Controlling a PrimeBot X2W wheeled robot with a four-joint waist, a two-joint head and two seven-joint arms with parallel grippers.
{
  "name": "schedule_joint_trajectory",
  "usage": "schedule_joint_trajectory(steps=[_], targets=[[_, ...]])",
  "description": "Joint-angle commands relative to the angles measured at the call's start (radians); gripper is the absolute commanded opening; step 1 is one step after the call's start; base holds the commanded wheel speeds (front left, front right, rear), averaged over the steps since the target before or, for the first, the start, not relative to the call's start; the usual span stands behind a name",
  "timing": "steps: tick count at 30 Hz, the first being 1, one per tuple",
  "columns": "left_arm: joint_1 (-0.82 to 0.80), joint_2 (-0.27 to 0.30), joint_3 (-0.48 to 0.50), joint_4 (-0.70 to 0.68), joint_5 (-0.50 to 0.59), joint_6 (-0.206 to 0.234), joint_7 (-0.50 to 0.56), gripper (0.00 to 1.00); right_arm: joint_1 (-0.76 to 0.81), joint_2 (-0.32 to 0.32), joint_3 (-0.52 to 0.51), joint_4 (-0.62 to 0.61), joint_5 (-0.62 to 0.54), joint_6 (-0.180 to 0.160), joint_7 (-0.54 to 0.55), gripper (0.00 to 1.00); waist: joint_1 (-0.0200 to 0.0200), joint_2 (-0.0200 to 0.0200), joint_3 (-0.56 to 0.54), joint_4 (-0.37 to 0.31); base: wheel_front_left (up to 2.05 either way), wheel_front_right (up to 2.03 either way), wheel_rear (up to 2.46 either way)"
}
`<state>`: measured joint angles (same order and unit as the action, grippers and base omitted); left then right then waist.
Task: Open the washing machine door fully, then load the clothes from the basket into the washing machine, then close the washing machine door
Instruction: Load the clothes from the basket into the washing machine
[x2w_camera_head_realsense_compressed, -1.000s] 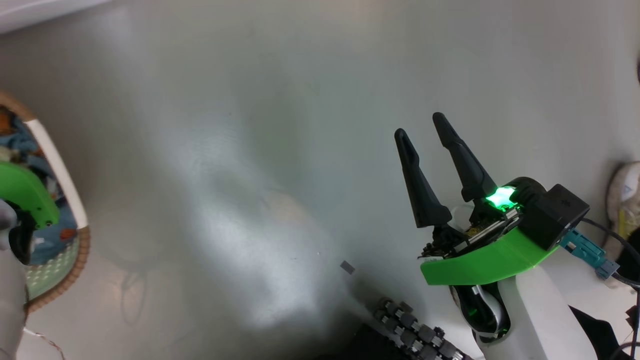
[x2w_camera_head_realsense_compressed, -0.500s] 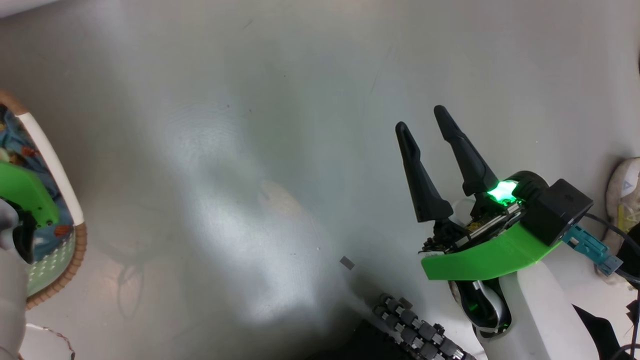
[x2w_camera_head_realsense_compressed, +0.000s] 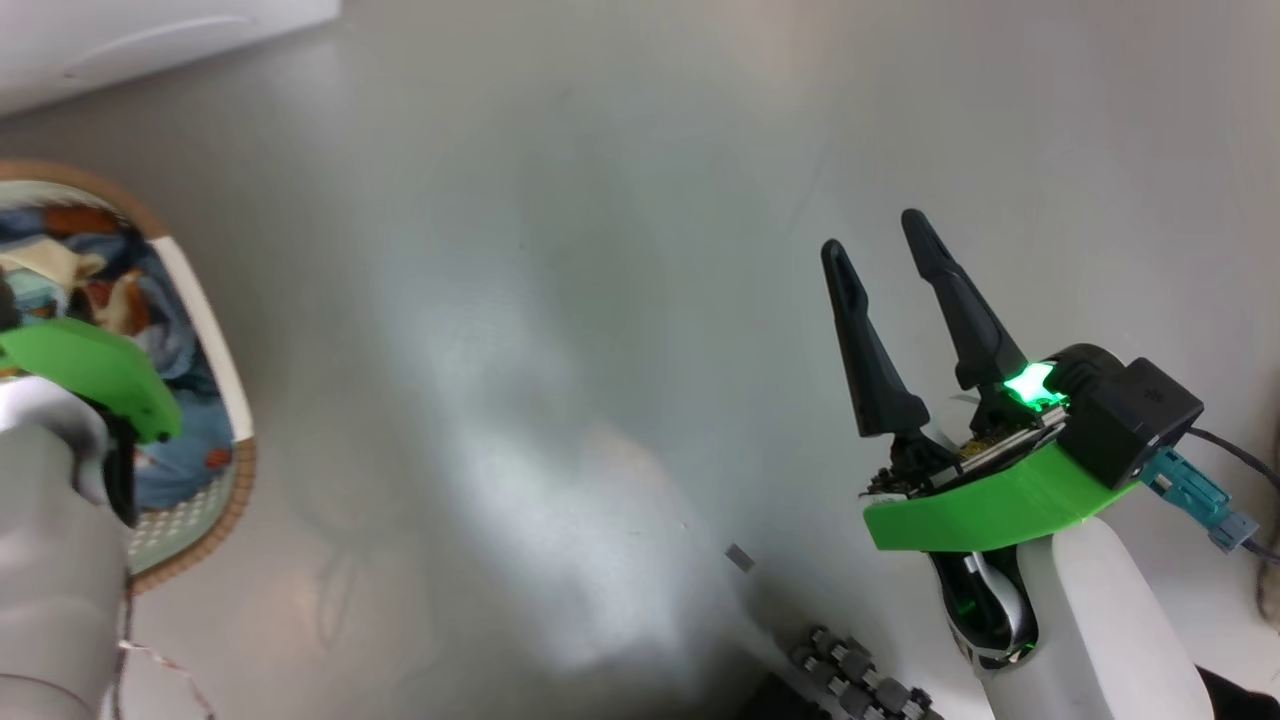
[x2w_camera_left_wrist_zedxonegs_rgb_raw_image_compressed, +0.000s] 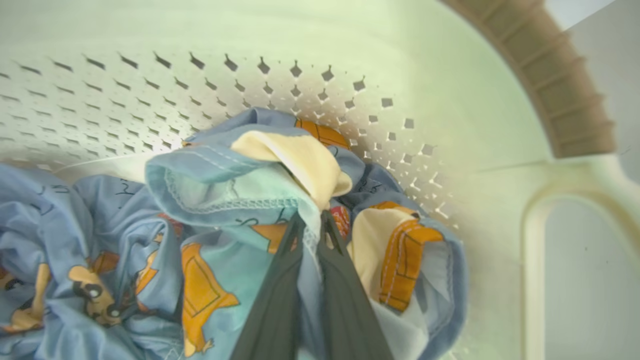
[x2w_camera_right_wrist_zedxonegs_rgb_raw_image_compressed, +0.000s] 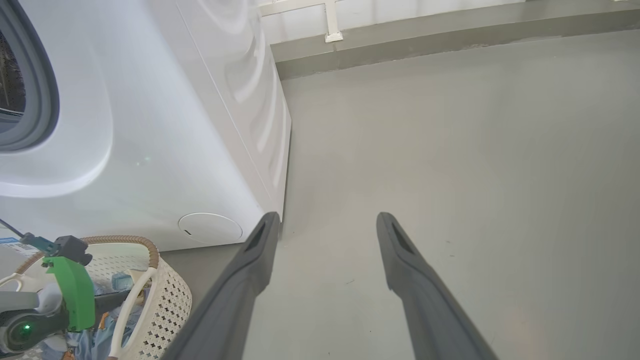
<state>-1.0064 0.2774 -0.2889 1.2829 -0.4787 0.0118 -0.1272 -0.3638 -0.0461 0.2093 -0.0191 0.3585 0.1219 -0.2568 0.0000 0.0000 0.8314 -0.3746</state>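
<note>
Left wrist view: the left fingers (x2w_camera_left_wrist_zedxonegs_rgb_raw_image_compressed: 280, 300) are pinched shut on a fold of the light blue bear-print fabric clothes (x2w_camera_left_wrist_zedxonegs_rgb_raw_image_compressed: 220, 200), heaped at 6 o'clock in the cream perforated plastic basket (x2w_camera_left_wrist_zedxonegs_rgb_raw_image_compressed: 350, 60). Probably a grab for lifting out. At 3 o'clock the right fingers (x2w_camera_head_realsense_compressed: 870, 360) hang spread and empty over the grey floor (x2w_camera_head_realsense_compressed: 560, 300), likely keeping clear. Big white boxy washing machine (x2w_camera_right_wrist_zedxonegs_rgb_raw_image_compressed: 150, 125) stands at the basket's 12 o'clock.

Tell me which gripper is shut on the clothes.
The left gripper: inside the basket, it pinches the blue printed clothes. The right gripper stands open, empty, over the floor.
</note>
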Motion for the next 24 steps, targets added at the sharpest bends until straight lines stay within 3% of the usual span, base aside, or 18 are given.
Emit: schedule_joint_trajectory(steps=[1,12,24], targets=[[0.049,0.018,0.013,-0.012,-0.002,-0.007,-0.031,0.00,0.053,-0.004,0.006,-0.015,-0.017,0.009,-0.005,1.00,0.0000,0.0000,-0.058,0.052,0.00,0.00,0.00],[0.171,-0.051,0.023,-0.083,-0.021,-0.035,-0.132,0.00,0.128,-0.032,-0.047,-0.002,-0.071,0.009,-0.005,1.00,0.0000,0.0000,-0.230,0.174,0.00,0.00,0.00],[0.426,-0.093,0.101,-0.481,0.046,0.013,-0.134,0.00,0.222,-0.061,-0.083,0.005,-0.101,0.009,0.001,1.00,0.0000,0.0000,-0.405,0.286,0.00,0.00,0.00]])
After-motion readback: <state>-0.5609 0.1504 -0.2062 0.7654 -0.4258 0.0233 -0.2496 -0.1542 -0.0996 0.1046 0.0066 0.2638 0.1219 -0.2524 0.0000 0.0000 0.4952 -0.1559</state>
